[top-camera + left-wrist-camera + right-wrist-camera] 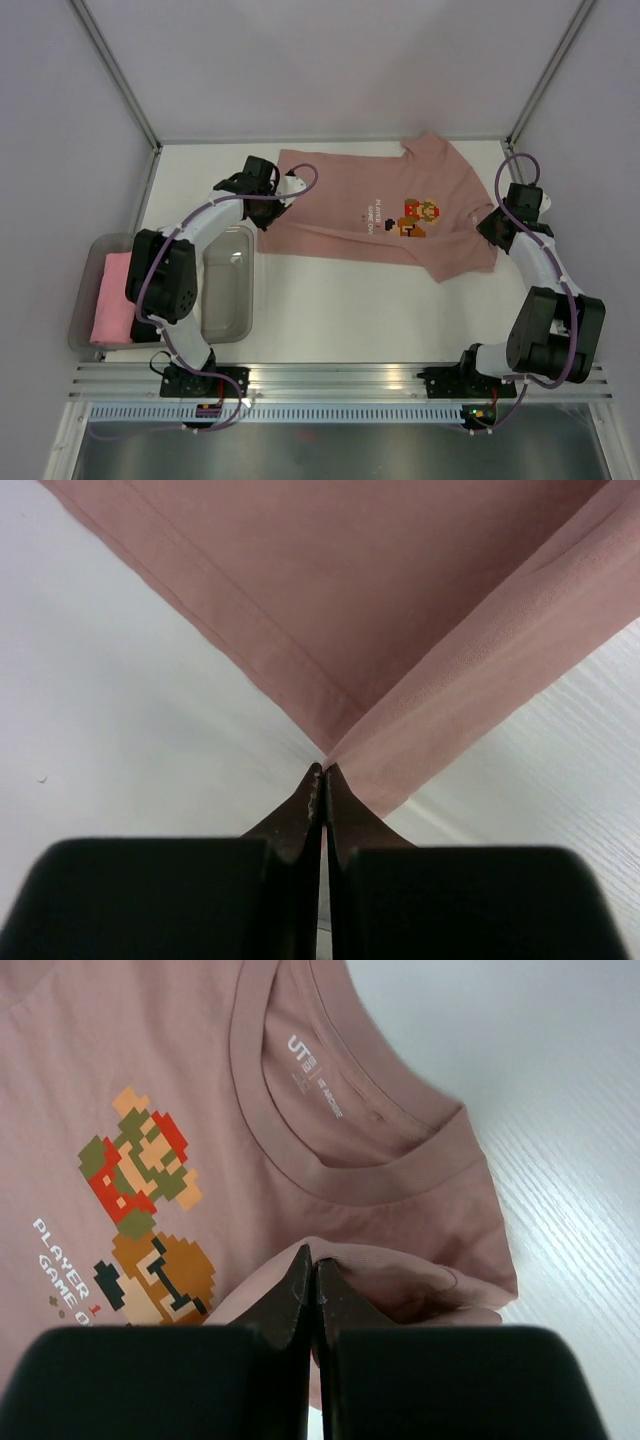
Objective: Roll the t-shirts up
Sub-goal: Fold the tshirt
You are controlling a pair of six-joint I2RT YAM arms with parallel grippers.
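Lying spread, dusty-pink t-shirt (340, 215) shows pixel-figure print (420, 217).

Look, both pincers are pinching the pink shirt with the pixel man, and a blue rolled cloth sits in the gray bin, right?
No, the rolled cloth in the gray bin is bright pink, not blue; the top external view shows it. The rest holds: the left pincer and the right pincer are both shut on the pink shirt with the pixel man.
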